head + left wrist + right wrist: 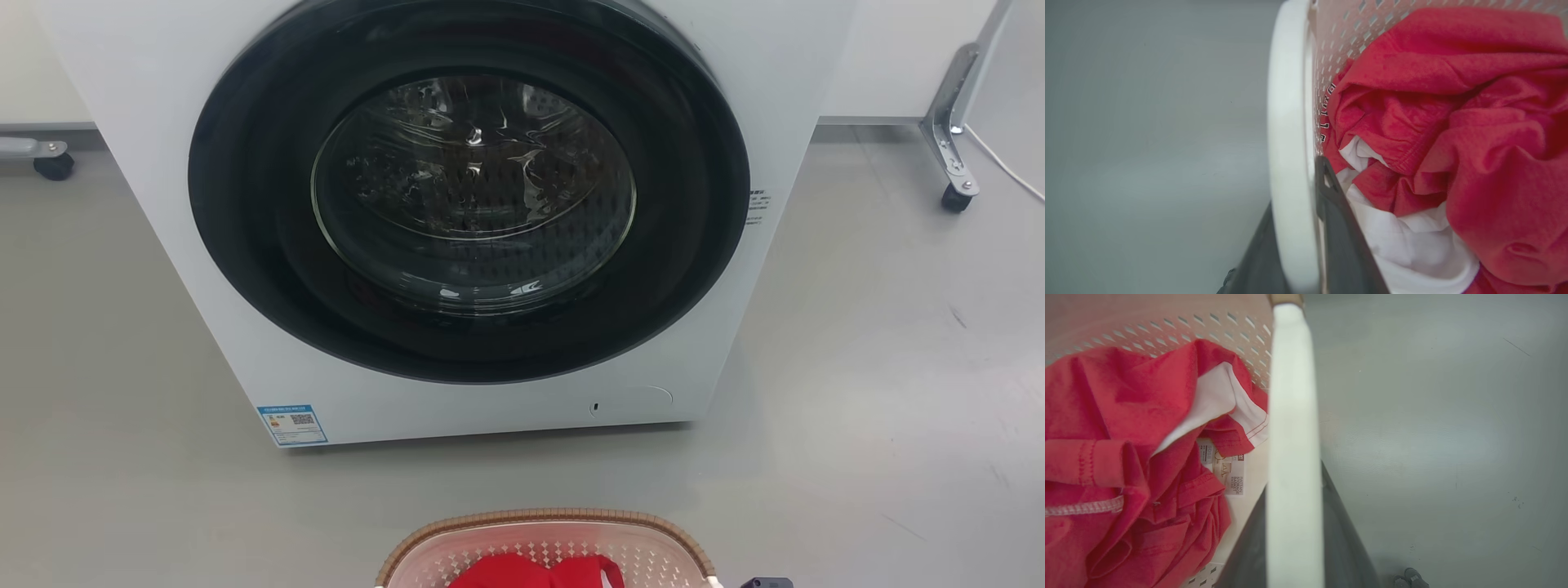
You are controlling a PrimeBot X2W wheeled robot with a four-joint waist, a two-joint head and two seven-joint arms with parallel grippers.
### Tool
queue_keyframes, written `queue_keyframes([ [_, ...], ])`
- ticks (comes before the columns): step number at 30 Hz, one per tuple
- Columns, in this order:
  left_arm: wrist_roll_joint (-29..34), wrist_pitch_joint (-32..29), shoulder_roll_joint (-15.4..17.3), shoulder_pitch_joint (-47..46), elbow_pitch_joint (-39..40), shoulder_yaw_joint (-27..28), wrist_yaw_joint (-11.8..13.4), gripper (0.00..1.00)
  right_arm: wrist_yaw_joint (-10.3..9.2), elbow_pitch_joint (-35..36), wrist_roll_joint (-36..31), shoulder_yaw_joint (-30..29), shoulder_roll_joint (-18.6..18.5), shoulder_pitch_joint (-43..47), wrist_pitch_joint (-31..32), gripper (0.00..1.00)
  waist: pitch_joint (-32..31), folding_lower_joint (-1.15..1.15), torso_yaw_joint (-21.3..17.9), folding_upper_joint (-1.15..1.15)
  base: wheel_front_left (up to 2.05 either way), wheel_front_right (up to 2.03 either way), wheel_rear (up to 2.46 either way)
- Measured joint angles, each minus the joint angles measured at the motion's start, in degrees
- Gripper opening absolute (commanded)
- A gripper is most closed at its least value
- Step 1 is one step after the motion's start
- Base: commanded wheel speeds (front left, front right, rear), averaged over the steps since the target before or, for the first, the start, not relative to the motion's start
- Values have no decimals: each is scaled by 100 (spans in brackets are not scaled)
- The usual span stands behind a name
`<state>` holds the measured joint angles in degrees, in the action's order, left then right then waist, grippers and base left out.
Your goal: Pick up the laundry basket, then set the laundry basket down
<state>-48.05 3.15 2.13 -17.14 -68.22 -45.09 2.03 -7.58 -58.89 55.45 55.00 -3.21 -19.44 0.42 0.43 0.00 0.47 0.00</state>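
Down at 6 o'clock of the head view, the cream perforated plastic laundry basket with a brown woven-look rim (555, 516) lies just short of the white front-loading washing machine with a dark round glass door (469, 204). A strip of grey floor (857, 367) runs between them, and a crumpled red cotton garment (531, 572) is inside the basket. I cannot tell whether the base is on the floor or off it. If I let the load swing toward 12 o'clock, it could knock the machine's front.

Over in the left wrist view, my left gripper (1296, 183) rises from 6 o'clock, pointing down at the floor. It straddles the basket's smooth white side handle (1290, 102), one dark finger outside and one inside the wall, closed narrowly on that handle alone. The inner finger lies against a white cloth (1412, 237) at 5 o'clock, so I judge it could drag fabric out as it moves.

Across in the right wrist view, my right gripper (1294, 477) has the same downward pose, nipped onto the other white handle (1294, 396) with fingers either side. Both handles look rounded and slick. I judge that uneven lifting or lowering would tilt the basket, slide a handle through the fingers and spill the clothes.
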Motion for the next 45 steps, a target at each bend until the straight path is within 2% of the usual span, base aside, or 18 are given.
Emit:
queue_keyframes([
  [14,-80,55,2,-34,14,-33,0,0,0,-58,116,124,-2,-144,-71,0,125,0,-7,0,0,0,0],
  [21,-80,133,13,-551,24,23,8,0,-1,-70,118,131,-19,-673,-180,0,402,0,16,0,0,0,0],
  [34,-79,260,87,-1585,133,177,51,0,-1,-151,101,76,-38,-1811,-359,0,1291,1,75,0,0,0,0],
  [45,-79,358,59,-2037,148,209,99,0,0,-353,-5,77,-37,-2312,-514,0,2197,1,153,1,0,0,0],
])
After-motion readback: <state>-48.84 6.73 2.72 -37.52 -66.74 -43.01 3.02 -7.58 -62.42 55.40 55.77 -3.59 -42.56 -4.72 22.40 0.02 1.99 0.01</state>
